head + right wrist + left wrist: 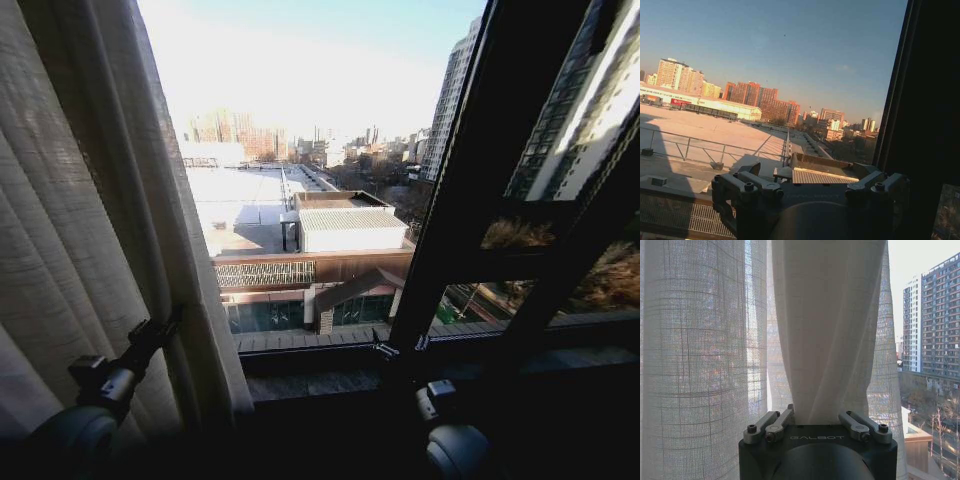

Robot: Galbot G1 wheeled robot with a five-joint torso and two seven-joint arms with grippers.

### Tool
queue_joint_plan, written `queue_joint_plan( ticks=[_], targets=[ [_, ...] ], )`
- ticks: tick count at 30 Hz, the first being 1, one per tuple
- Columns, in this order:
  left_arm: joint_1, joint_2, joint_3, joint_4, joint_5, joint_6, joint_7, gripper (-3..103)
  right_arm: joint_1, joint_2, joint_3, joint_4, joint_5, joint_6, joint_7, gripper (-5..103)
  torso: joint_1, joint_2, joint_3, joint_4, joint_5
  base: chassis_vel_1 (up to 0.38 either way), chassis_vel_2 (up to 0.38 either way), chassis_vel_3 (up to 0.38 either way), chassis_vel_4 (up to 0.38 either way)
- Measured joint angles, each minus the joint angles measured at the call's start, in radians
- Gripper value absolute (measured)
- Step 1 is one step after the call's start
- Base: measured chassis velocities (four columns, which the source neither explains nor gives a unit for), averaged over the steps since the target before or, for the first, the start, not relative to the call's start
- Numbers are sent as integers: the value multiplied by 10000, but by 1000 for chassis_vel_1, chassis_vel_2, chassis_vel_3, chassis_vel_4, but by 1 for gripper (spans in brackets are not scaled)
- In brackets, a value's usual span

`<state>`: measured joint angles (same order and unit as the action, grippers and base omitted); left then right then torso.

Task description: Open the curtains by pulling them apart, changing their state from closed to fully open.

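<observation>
Drawing the left panel of the curtains point(95, 220) away from the black window frame post point(470, 180) looks like the step you are in. You have the left gripper point(160, 331) low on that panel, well to the left of the post, and the left wrist view shows a bunched fold of sheer cloth rising from between its fingers point(767, 424), so they seem pinched on the fabric rather than spread free.

Your right gripper point(400, 348) sits just below the foot of the post, against the sill. Its fingers point(745, 187) stand apart with nothing between them.

Left of the post the glass is already bare and the city shows through, so the gap appears wide. I cannot see a right panel, so I cannot tell you how far that side has gone. My judgement: the next move calls for a steady sideways pull, farther from the post, without letting the fold slip.

The cloth is white, loosely woven and translucent, hanging in long vertical pleats, gathered thick on the side away from the post.
</observation>
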<state>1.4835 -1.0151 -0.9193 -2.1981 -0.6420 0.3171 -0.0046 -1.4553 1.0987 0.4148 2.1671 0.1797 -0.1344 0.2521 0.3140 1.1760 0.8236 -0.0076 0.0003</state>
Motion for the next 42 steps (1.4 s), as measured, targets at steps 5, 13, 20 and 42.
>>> queue_joint_plan(
  ticks=[5,13,20,42],
  targets=[
    [-11,77,-80,-51,-9,160,4,5,-32,93,19,-10,-52,91,-26,100,0,0,0,0,-1,0,0,0,0],
    [-231,46,-138,11,-19,551,-1038,0,-94,163,64,-103,-177,272,-200,100,0,0,0,0,0,0,0,0,0],
    [-979,-351,-200,409,383,1269,-4010,0,63,125,-118,-221,-202,280,-269,100,0,1,0,-2,1,0,0,0,0],
    [-1786,-345,-4018,4126,901,1055,-7916,1,405,-25,-445,-807,-151,327,-559,100,0,1,-1,0,6,0,0,0,0]
  ],
)
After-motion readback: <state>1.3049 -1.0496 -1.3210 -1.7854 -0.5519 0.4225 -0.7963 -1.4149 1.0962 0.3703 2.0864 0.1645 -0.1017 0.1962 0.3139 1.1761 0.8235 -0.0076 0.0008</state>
